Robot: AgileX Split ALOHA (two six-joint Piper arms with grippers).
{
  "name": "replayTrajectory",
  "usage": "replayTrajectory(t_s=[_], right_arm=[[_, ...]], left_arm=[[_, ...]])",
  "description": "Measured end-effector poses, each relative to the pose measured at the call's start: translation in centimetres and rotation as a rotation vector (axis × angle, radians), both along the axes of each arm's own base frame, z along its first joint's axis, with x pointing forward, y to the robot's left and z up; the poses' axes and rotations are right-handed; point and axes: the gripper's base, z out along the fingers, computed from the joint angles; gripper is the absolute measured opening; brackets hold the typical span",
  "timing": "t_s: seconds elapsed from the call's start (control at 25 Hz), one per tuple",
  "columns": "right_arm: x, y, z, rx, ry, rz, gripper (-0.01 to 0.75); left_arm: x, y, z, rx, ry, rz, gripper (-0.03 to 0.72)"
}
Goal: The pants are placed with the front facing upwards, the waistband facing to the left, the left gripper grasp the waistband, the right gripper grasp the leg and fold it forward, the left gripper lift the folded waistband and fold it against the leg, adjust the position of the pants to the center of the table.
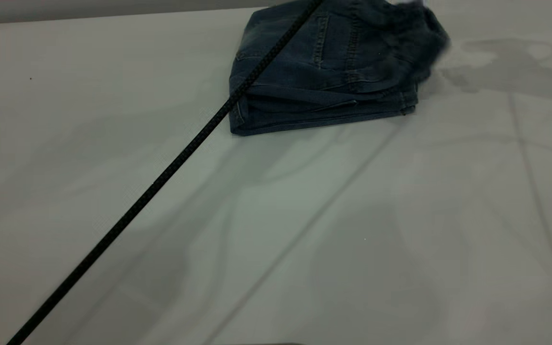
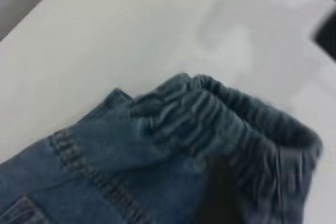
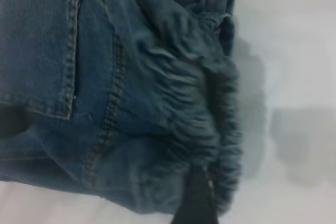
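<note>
The dark blue denim pants (image 1: 324,72) lie folded into a thick stack at the far edge of the table, back pocket (image 1: 321,40) facing up. Their gathered elastic waistband (image 1: 422,45) rides raised and bunched at the stack's right end. In the left wrist view the waistband (image 2: 231,124) lies in the lower half of the frame, and my left gripper (image 2: 247,192) is shut on it, one dark finger (image 2: 218,195) sunk in the folds. In the right wrist view the pants (image 3: 105,103) lie below, and a dark part of my right gripper (image 3: 197,205) sits against the waistband's edge (image 3: 210,129). Neither gripper shows in the exterior view.
A black braided cable (image 1: 161,177) runs diagonally across the exterior view, from the lower left up over the pants. The white table (image 1: 304,239) stretches wide in front of the stack. Its far edge (image 1: 113,17) lies close behind the pants.
</note>
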Motion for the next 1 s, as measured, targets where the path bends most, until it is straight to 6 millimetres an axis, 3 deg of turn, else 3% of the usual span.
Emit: replayTrajectory(t_s=[0.2, 0.44, 0.8, 1.0], right_arm=[[0.0, 0.0, 0.0, 0.0, 0.001, 0.0, 0.528], [-0.2, 0.2, 0.0, 0.025, 0.02, 0.008, 0.528], [-0.2, 0.7, 0.3, 0.081, 0.004, 0.03, 0.528], [-0.2, 0.7, 0.4, 0.09, 0.004, 0.03, 0.528]], left_arm=[[0.2, 1.4, 1.5, 0.243, -0.058, -0.078, 0.562], [2.5, 4.8, 0.9, 0.362, -0.051, 0.204, 0.563], [3.7, 3.9, -7.9, 0.273, 0.069, 0.295, 0.563], [3.8, 3.4, -10.1, 0.215, 0.083, 0.299, 0.563]])
